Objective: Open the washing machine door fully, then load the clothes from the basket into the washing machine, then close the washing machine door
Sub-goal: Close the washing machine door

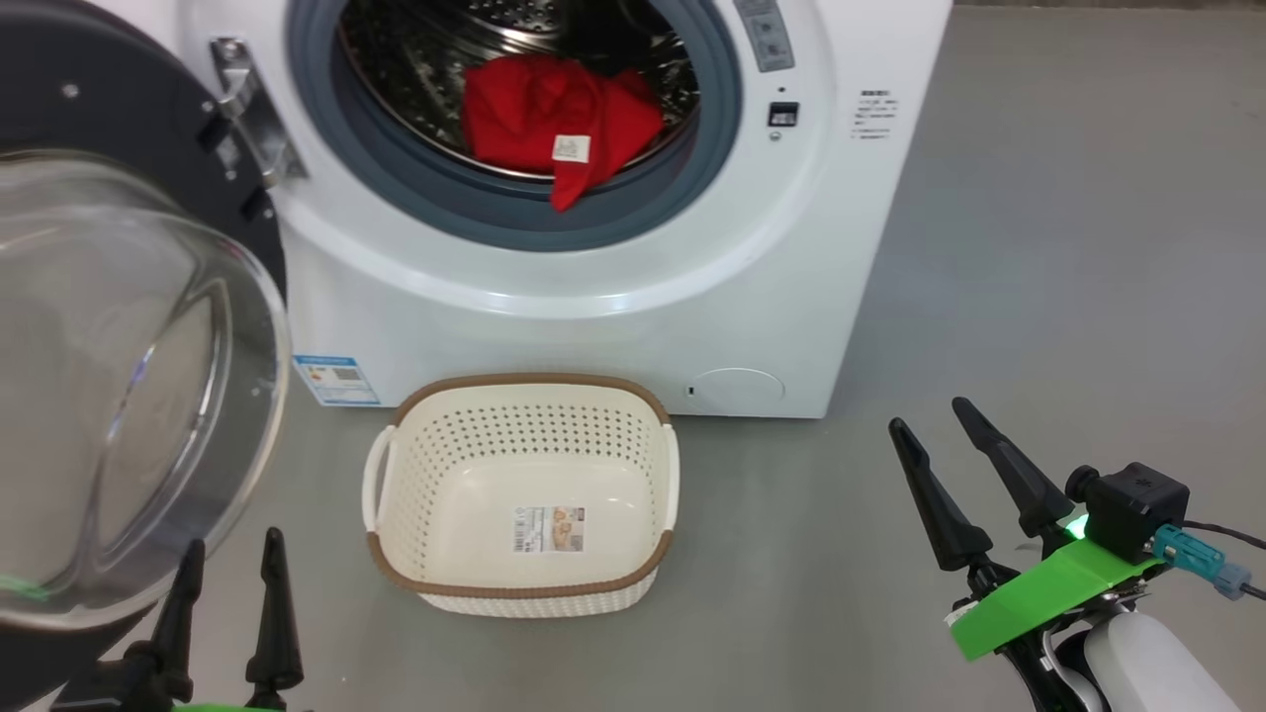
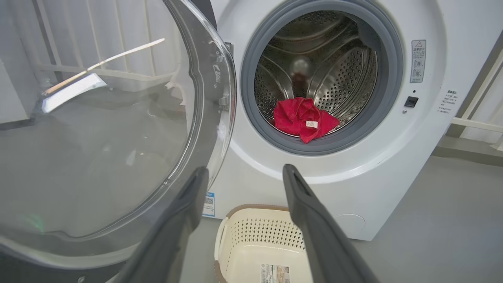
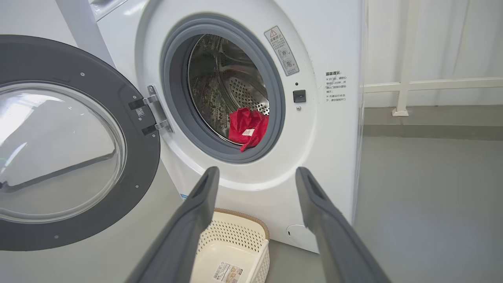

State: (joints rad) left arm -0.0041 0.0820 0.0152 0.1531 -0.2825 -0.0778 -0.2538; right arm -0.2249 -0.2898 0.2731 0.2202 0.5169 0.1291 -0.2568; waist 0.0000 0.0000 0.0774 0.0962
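Closing the door (image 1: 89, 89) is what remains, I judge: the basket (image 1: 534, 381) on the floor before the washing machine (image 1: 593, 326) holds no clothes (image 1: 554, 119), which lie in the drum with one red corner drooping onto the grey seal (image 1: 445, 203). That corner wants tucking in first, or the door may pinch it. The door stands swung wide to the robot's left. The left gripper (image 1: 232, 542), low beside the glass bowl, suits the push. Both it and the right gripper (image 1: 928, 415) point forward, fingers spread, holding nothing.
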